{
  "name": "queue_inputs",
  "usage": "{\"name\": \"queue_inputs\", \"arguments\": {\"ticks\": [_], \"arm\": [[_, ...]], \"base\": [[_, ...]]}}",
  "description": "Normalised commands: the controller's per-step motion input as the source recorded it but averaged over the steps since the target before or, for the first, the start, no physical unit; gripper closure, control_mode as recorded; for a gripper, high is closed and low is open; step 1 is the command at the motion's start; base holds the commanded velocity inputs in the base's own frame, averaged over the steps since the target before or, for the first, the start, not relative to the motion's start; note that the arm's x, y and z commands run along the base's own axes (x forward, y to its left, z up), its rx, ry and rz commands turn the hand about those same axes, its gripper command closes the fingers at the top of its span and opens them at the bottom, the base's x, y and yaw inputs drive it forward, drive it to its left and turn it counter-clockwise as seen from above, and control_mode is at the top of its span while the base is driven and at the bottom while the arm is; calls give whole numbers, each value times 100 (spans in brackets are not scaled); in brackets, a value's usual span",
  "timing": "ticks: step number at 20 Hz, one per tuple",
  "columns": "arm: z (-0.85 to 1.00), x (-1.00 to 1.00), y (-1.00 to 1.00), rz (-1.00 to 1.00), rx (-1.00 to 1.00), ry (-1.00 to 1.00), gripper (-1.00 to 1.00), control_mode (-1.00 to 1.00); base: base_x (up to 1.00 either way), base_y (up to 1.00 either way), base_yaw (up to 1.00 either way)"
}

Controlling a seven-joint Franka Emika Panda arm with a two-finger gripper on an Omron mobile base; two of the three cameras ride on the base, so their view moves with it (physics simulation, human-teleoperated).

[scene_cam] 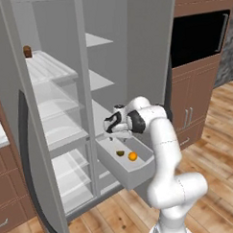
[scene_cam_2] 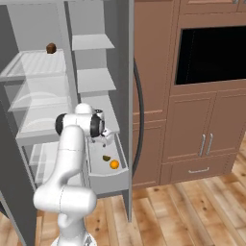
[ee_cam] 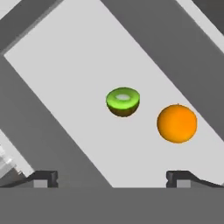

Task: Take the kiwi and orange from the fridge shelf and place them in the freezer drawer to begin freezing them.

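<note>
The kiwi (ee_cam: 123, 101) and orange (ee_cam: 176, 123) lie apart on the floor of the pulled-out drawer (scene_cam: 135, 173), cut face up, the orange at 4 o'clock from the kiwi in the hand view. The gripper (ee_cam: 112, 178) hovers above them, fingers spread wide and holding nothing. A brown item (scene_cam: 27, 51) stands on the upper fridge shelf (scene_cam: 49, 68).

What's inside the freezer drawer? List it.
In the freezer drawer: the kiwi, cut face up, and the orange beside it, apart. The arm hides the drawer's back part.
</note>
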Motion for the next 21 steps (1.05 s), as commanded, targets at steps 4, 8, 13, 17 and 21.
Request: {"name": "queue_inputs", "arguments": {"ticks": [4, 8, 13, 17, 21], "arm": [[43, -100, 36, 0, 0, -21, -100, -100], [56, -100, 40, 0, 0, -19, -100, -100], [11, -27, -4, -6, -1, -13, -100, -100], [0, 0, 0, 0, 0, 1, -100, -100], [0, 0, -1, 0, 0, 0, -100, -100]], "base": [[0, 0, 0], [0, 0, 0], [0, 0, 0], [0, 0, 0], [0, 0, 0]]}}
